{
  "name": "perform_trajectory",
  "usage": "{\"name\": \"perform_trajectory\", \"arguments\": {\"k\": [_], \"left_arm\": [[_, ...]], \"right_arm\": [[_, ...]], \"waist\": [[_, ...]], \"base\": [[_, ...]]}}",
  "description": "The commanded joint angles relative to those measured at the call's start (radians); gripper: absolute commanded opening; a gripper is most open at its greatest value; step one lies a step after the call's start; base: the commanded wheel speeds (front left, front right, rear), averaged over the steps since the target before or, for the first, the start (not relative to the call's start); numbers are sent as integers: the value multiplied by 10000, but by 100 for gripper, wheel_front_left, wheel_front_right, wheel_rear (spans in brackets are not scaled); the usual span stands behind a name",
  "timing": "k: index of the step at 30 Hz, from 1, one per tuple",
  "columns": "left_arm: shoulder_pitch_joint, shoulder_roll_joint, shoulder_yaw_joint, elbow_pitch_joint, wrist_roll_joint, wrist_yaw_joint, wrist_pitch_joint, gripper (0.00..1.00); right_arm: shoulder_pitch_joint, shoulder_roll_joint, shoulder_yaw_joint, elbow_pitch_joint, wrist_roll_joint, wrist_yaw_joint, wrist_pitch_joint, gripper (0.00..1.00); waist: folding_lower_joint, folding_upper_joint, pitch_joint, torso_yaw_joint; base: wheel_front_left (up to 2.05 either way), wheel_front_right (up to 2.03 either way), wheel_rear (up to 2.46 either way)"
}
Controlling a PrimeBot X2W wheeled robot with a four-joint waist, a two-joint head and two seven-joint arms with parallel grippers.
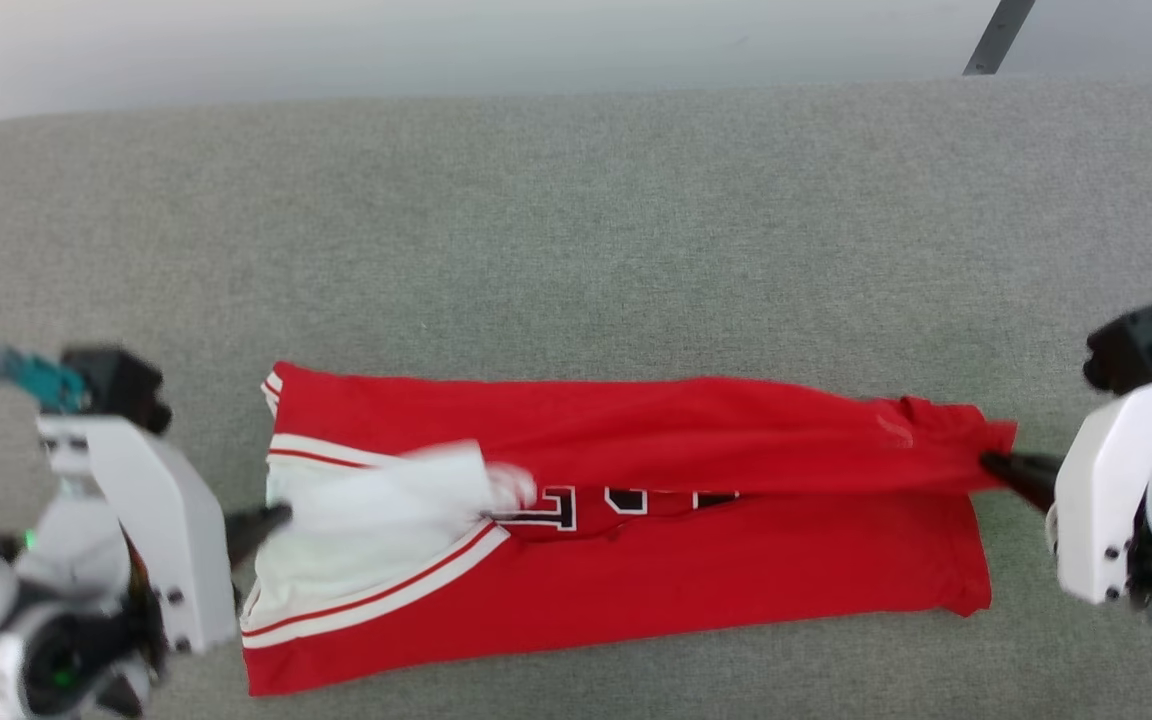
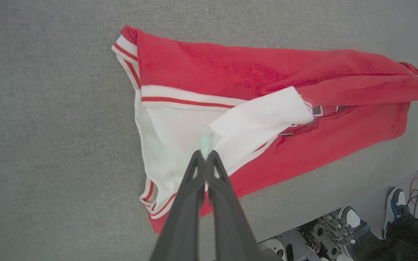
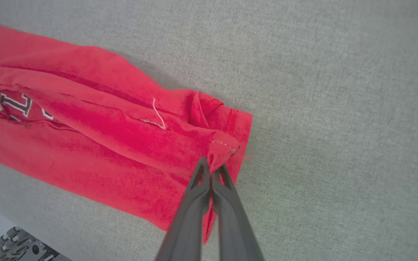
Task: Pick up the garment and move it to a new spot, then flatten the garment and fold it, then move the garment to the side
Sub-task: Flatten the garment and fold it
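Note:
The garment (image 1: 696, 560) lies stretched left to right across the grey surface, its far long edge lifted and folded toward me over the black-and-white lettering. My left gripper (image 1: 281, 517) is shut on the white sleeve end; in the left wrist view the garment's (image 2: 252, 72) white cloth is pinched between the tips of the left gripper (image 2: 206, 155). My right gripper (image 1: 994, 463) is shut on the red hem corner at the right end. In the right wrist view a bunched corner of the garment (image 3: 114, 134) sits in the tips of the right gripper (image 3: 212, 167).
The grey fabric surface (image 1: 576, 250) spreads wide behind and beside the shirt. Past its near edge, the left wrist view shows a person's shoes (image 2: 394, 206), cables and the robot's base (image 2: 303, 239). A dark bar (image 1: 998, 35) leans at the far right.

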Motion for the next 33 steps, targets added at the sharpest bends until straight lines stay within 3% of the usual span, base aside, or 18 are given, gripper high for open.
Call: {"name": "perform_trajectory", "arguments": {"k": [1, 11, 12, 13, 14, 15, 16, 17, 18, 19, 20, 27, 33], "left_arm": [[385, 8, -35, -135, -150, 134, -192, 0], [1184, -559, -539, 340, -169, -131, -503, 0], [1198, -661, -564, 445, -208, -177, -515, 0], [1180, -719, -580, 556, -152, -253, -559, 4], [1151, -774, -599, 677, -95, -309, -583, 17], [1136, -839, -618, 759, -77, -358, -642, 35], [1138, -889, -632, 839, -77, -405, -647, 44], [1118, -896, -672, 886, 4, -446, -653, 48], [1102, -941, -653, 916, -12, -481, -689, 60], [1111, -972, -631, 934, -59, -497, -711, 91], [1117, -934, -643, 923, -27, -502, -728, 100], [1402, -735, -409, 543, -73, -425, -1171, 100], [1828, -648, 10, 348, 306, -661, -2585, 100]], "right_arm": [[283, 87, -25, -52, -103, -3, -58, 0], [743, 369, 99, 130, -240, -5, -61, 0], [743, 405, 113, 162, -257, -3, -53, 4], [734, 424, 118, 186, -282, -3, -44, 12], [718, 450, 126, 217, -305, -3, -29, 25], [699, 475, 132, 249, -304, -3, -25, 43], [668, 515, 144, 249, -279, -3, -18, 60], [635, 540, 135, 254, -261, -3, 11, 90], [611, 552, 109, 258, -252, -3, 34, 100], [602, 565, 65, 263, -254, -3, 62, 100], [603, 579, 34, 247, -252, -3, 83, 100], [852, 672, -281, -64, -259, -3, 134, 100], [1180, 862, -728, -324, -758, -3, -467, 100]], "waist": [[0, -1, -29, 9], [0, -1, -128, 57], [0, -1, -152, 55], [0, -1, -164, 55], [0, -1, -181, 57], [0, -1, -209, 58], [0, -1, -250, 59], [0, -1, -294, 59], [0, -1, -349, 66], [0, -1, -417, 74], [0, -1, -486, 79], [0, -1, -1069, 94], [0, -1, -1543, 97]], "base": [[0, 0, 0], [0, 0, 0], [0, 0, 0], [0, 0, 0], [0, 0, 0], [0, 0, 0], [0, 0, 0], [0, 0, 0], [0, 0, 0], [0, 0, 0], [0, 0, 0], [0, 0, 0], [0, 0, 0]]}}
